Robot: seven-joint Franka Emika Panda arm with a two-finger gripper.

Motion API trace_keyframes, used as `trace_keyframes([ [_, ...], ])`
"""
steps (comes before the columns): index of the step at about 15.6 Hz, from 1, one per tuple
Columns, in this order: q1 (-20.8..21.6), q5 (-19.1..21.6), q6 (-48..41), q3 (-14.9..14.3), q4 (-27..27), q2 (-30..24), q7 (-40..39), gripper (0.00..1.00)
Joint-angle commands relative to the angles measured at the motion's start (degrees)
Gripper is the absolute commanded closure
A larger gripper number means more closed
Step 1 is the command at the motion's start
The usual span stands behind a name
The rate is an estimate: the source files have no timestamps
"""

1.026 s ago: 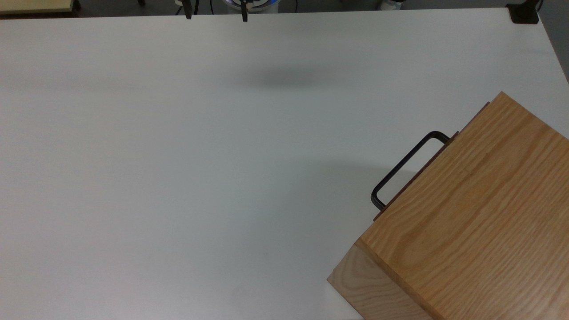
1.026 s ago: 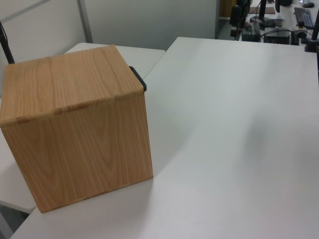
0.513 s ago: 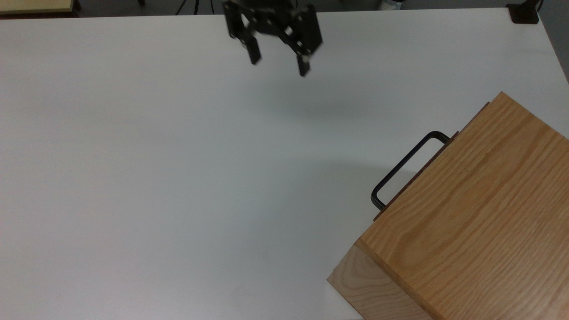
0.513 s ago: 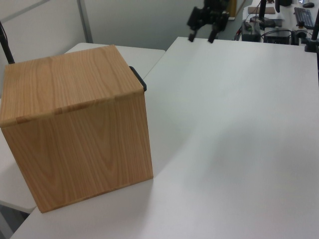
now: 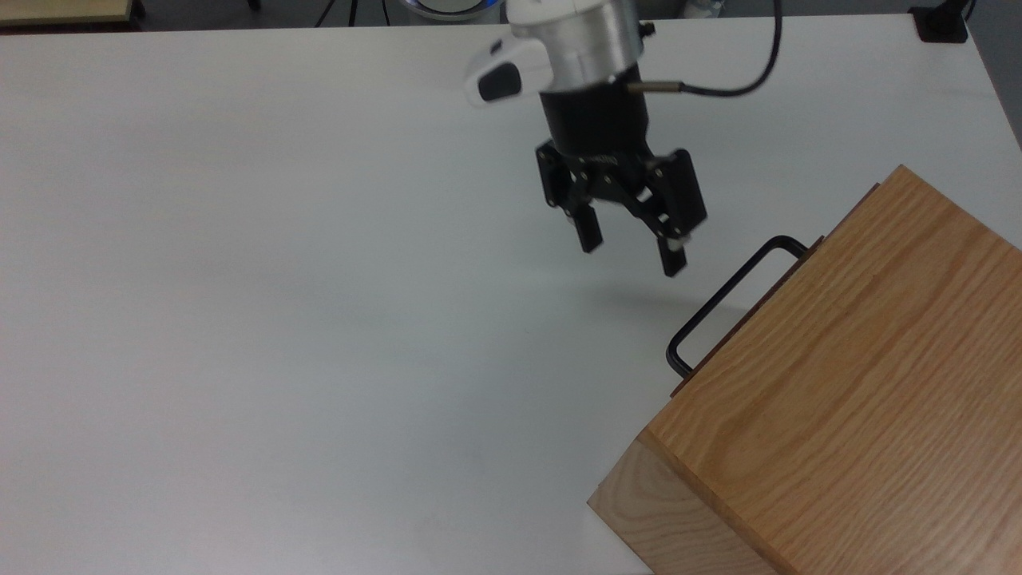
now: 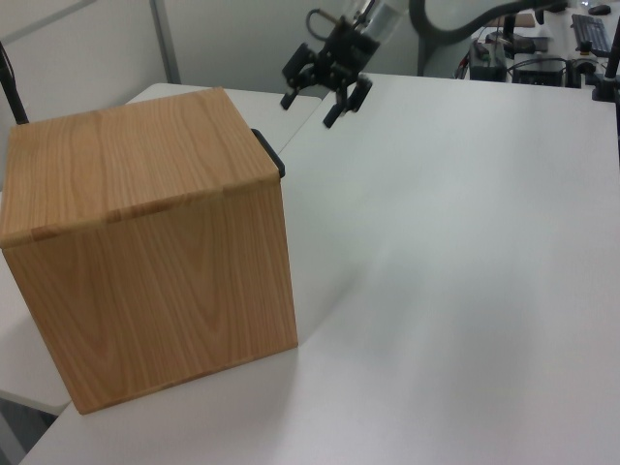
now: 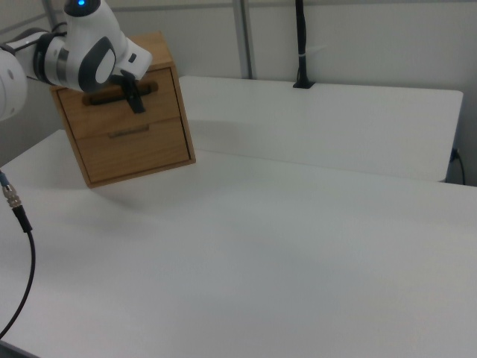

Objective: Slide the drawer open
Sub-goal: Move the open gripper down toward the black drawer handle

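The drawer's flat wooden front (image 7: 160,91) sits flush in the oak cabinet (image 5: 862,383), and it looks closed. Its black U-shaped handle (image 5: 722,299) sticks out toward the table's middle. My gripper (image 5: 631,251) hangs above the table, open, with nothing between its fingers. It is just up and left of the handle in the top view and does not touch it. In the left view the gripper (image 6: 308,111) is beyond the cabinet (image 6: 145,242), a little above the handle's end (image 6: 272,155). In the right view one black finger (image 7: 136,101) overlaps the handle bar (image 7: 112,95).
The cabinet stands at a corner of the white table (image 5: 279,319), and a second drawer front (image 7: 134,145) lies below the handled one. A black cable (image 5: 754,76) trails from the wrist. A black post (image 7: 300,45) is clamped at the table's far edge.
The gripper has come in from the top view's upper edge and travelled down and right across the table toward the handle. It stays open. The cabinet and drawer have not moved.
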Motion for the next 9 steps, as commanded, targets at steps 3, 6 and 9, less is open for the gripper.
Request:
trace_keyframes([
  [3,0.3,0.9,8.0,4.4,4.5,6.5,2.6,0.00],
  [6,1.4,0.6,8.1,4.4,4.4,7.6,2.5,0.09],
  [9,1.7,0.7,8.3,4.5,4.2,8.0,2.5,0.37],
])
